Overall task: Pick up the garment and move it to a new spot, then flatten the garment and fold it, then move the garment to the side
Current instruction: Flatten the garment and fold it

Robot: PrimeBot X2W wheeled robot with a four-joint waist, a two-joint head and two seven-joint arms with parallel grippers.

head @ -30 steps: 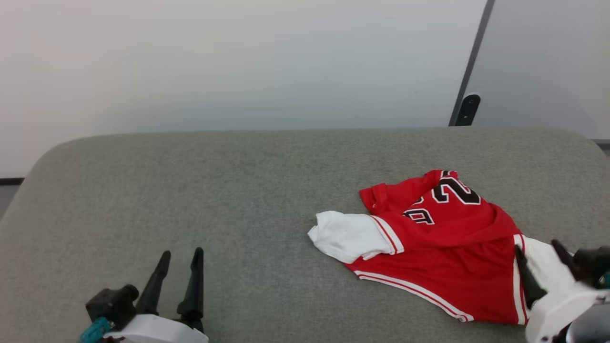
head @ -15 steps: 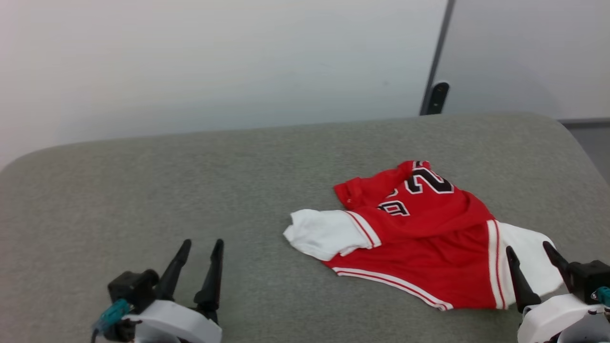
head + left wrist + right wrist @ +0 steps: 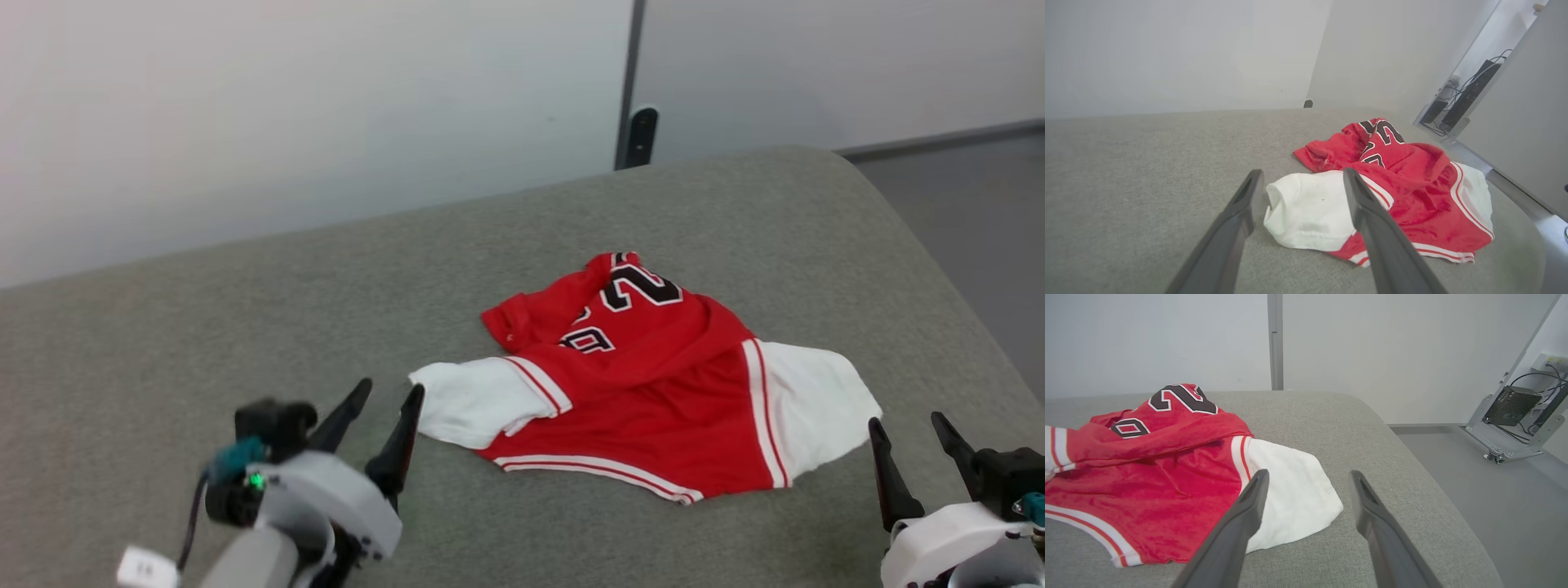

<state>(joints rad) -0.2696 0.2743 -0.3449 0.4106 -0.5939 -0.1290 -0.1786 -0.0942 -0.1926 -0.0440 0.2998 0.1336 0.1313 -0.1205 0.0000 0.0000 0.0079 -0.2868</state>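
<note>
My left claw (image 3: pixel 393 386) stands spread just beside one white sleeve (image 3: pixel 465 402); the shirt (image 3: pixel 645 392) lies crumpled on the grey padded worktop (image 3: pixel 245 310), right of middle; my right claw (image 3: pixel 905 420) is spread near the other sleeve (image 3: pixel 816 400). Nothing is gripped, so I judge every step remains. I read a black "2"; the rest is creased.

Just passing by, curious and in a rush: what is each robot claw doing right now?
Left gripper: open, empty, close to the white sleeve of the crumpled red jersey T-shirt.
Right gripper: open, empty.
</note>
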